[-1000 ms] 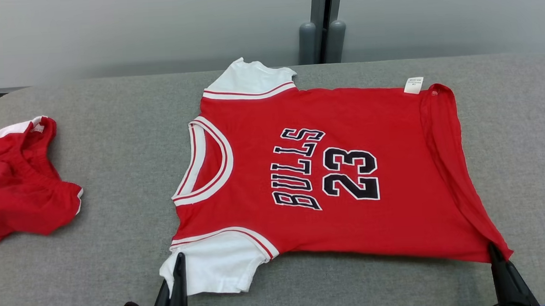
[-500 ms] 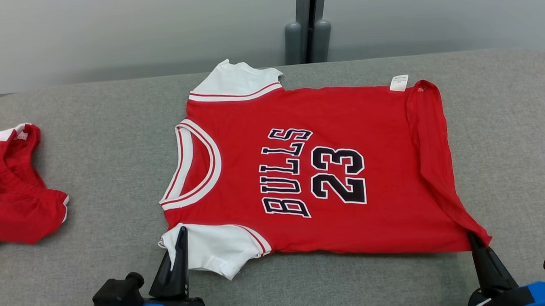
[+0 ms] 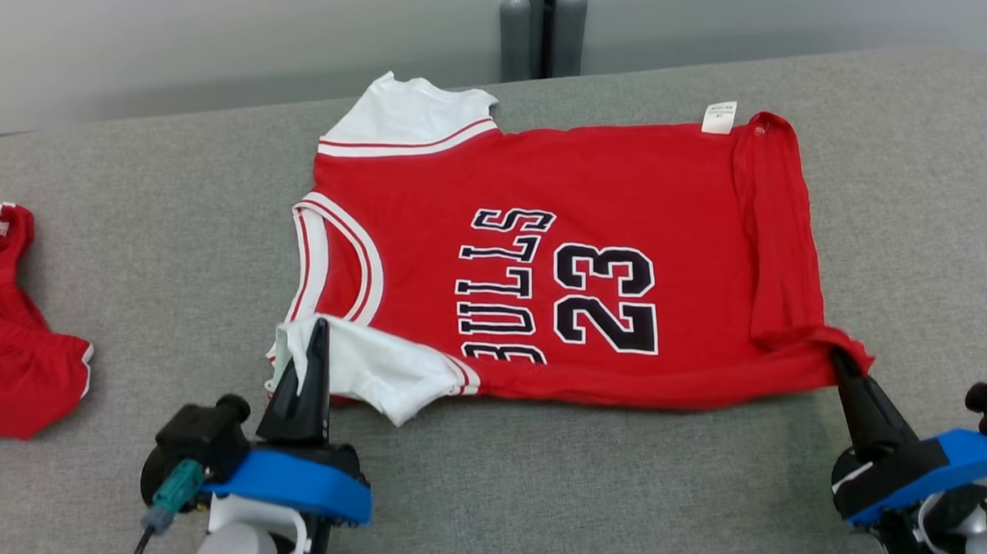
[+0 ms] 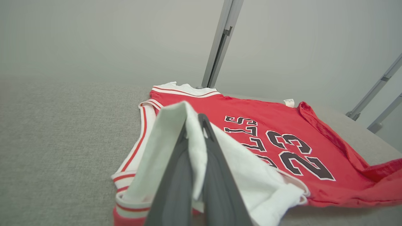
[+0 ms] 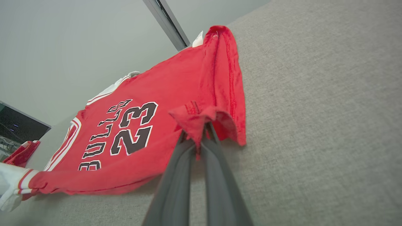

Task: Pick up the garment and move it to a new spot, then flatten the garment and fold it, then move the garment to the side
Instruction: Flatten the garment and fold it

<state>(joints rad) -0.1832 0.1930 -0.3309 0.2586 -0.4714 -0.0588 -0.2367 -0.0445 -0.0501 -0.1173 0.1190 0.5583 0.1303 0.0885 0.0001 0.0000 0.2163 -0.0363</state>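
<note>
A red jersey lies spread across the middle of the grey table, its neckline toward the table's left edge and its hem toward the right edge. Black letters outlined in white spell "BULLS" with a large "23" beside them, both turned sideways with their tops toward the neckline. The "B" is partly hidden where the near side of the cloth curls up. A small white label sticks out at the jersey's far side near the hem; its print is too small to read. The left end effector has its fingers pressed together on the near white sleeve, which is turned over onto the red front. From the left wrist, that sleeve drapes around the pinching left end effector, with the jersey and label beyond. The right end effector is likewise clamped, pinching the near hem corner toward the table's right edge. The right wrist view shows the red corner bunched in the right end effector, and the jersey and label run away from it. The far sleeve, white with a red stripe, lies flat by the table's far edge. A second garment, red with white trim, sits crumpled at the left edge, well apart from the jersey.
</note>
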